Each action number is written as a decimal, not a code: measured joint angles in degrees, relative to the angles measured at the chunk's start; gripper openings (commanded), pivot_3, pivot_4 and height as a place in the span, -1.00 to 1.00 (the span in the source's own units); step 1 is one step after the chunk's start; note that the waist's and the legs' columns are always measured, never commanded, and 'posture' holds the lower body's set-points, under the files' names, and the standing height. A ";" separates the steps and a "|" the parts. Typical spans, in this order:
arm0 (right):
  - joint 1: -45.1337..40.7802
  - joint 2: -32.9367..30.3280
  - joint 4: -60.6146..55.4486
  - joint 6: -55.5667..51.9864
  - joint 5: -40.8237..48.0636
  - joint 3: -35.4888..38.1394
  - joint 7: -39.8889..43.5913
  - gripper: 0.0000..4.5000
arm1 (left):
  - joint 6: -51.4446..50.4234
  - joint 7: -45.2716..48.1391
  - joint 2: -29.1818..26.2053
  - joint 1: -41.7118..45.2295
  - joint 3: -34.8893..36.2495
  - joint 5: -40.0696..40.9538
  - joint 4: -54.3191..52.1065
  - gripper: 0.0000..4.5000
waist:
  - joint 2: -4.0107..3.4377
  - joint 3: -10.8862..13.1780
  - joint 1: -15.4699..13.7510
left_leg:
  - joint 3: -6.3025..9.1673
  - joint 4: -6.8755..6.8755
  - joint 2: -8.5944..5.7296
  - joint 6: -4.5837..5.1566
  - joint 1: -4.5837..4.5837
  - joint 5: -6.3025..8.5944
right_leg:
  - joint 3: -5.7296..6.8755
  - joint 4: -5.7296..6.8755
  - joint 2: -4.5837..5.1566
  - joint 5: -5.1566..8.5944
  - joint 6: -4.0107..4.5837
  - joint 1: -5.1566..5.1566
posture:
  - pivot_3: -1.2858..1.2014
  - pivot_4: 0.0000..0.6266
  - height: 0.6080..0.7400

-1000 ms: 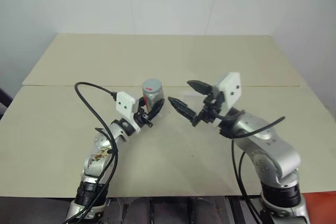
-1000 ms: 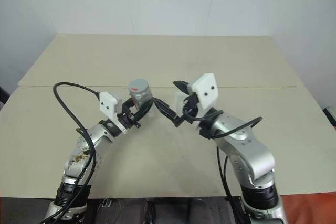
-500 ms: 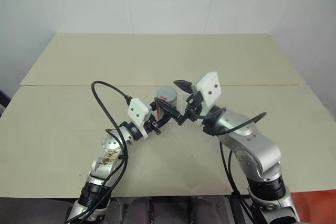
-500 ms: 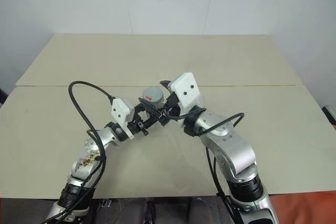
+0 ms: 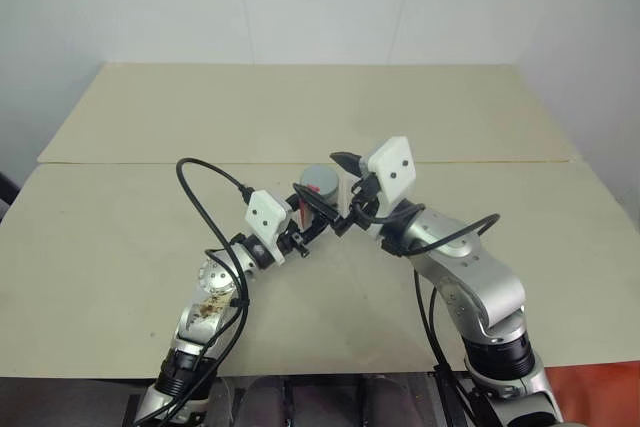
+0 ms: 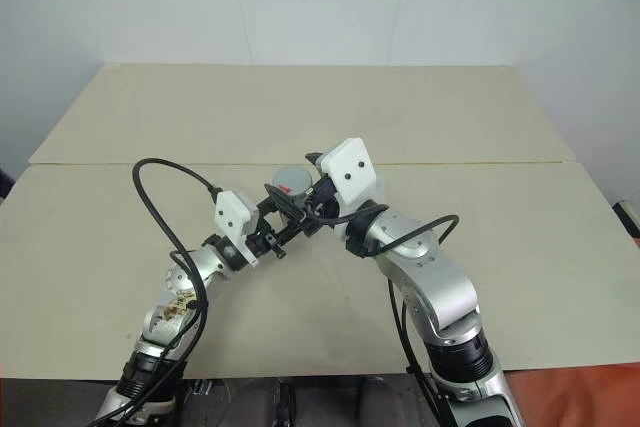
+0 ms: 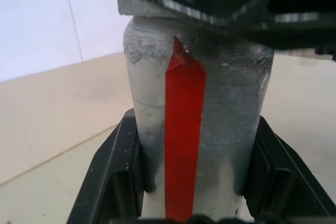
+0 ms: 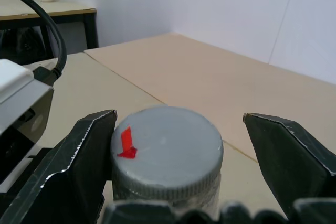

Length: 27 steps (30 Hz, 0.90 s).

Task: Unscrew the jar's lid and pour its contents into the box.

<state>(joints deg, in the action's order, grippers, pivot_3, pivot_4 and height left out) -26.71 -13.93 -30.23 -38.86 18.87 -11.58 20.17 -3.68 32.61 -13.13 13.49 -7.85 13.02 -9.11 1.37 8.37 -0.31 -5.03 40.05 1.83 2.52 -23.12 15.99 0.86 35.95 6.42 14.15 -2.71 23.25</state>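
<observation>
My left gripper [image 5: 306,215] is shut on the jar [image 5: 318,187] and holds it upright above the table. In the left wrist view its black fingers [image 7: 113,177] clamp the jar [image 7: 226,129] on both sides, and the red label strip [image 7: 184,145] faces the camera. The grey lid [image 8: 167,153] sits on the jar and has a small red mark. My right gripper [image 8: 179,119] is open around the lid. One finger [image 8: 86,150] is close against its rim, and the other [image 8: 283,150] stands well apart. The contents are hidden inside the jar. The box is hidden behind the grippers.
The beige table [image 5: 300,107] is made of two panels with a seam [image 5: 150,162] running across it, and a white wall stands behind. A black cable [image 5: 200,202] loops up from my left arm. A dark desk [image 8: 58,11] stands far off to one side.
My left gripper carried the jar rightward, and my right gripper moved left until its open fingers flanked the lid. Over the last half second almost nothing moved.
</observation>
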 measured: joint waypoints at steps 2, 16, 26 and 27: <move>0.08 0.09 -0.01 0.00 0.32 -0.01 0.30 0.59 | -0.01 -0.12 0.24 0.00 0.00 -0.16 0.00 -0.11 | 0.00 0.00 0.00 | 0.00 0.00 0.00 0.00 0.00 0.00 | -0.01 0.00 0.00 0.00 0.00 0.00 | 0.03 -0.52 1.00; 0.24 -1.40 -0.03 0.00 1.31 0.36 2.78 0.24 | 0.33 0.20 0.37 0.03 -0.28 -1.40 0.02 -0.11 | 0.00 0.00 -0.02 | 0.00 0.00 0.00 0.02 0.00 0.01 | 0.00 -0.01 0.00 0.00 0.00 0.00 | 0.03 -0.52 1.00; -3.07 -8.47 9.53 6.62 8.23 4.84 20.91 0.24 | 1.30 2.40 0.34 -0.01 -1.46 -1.32 0.01 -0.11 | 0.00 0.00 0.20 | 0.00 -0.01 0.01 0.06 0.06 0.03 | -0.02 -0.01 -0.01 0.00 0.00 -0.03 | 0.03 -0.52 1.00; -3.91 -8.87 11.49 7.70 8.71 4.98 23.30 0.24 | 1.30 2.47 0.34 -0.01 -1.47 -1.31 0.01 -0.11 | 0.00 0.00 0.21 | 0.00 -0.01 0.02 0.06 0.06 0.03 | -0.02 -0.01 -0.02 0.00 0.00 -0.03 | 0.03 -0.52 1.00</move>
<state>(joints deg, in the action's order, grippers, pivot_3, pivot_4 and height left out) -30.62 -22.80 -18.74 -31.17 27.58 -6.60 43.47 -2.38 35.07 -12.79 13.48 -9.32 11.71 -9.10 1.37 8.37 -0.10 -5.04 40.04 1.84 2.58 -23.07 16.02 0.84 35.95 6.40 14.14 -2.71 23.22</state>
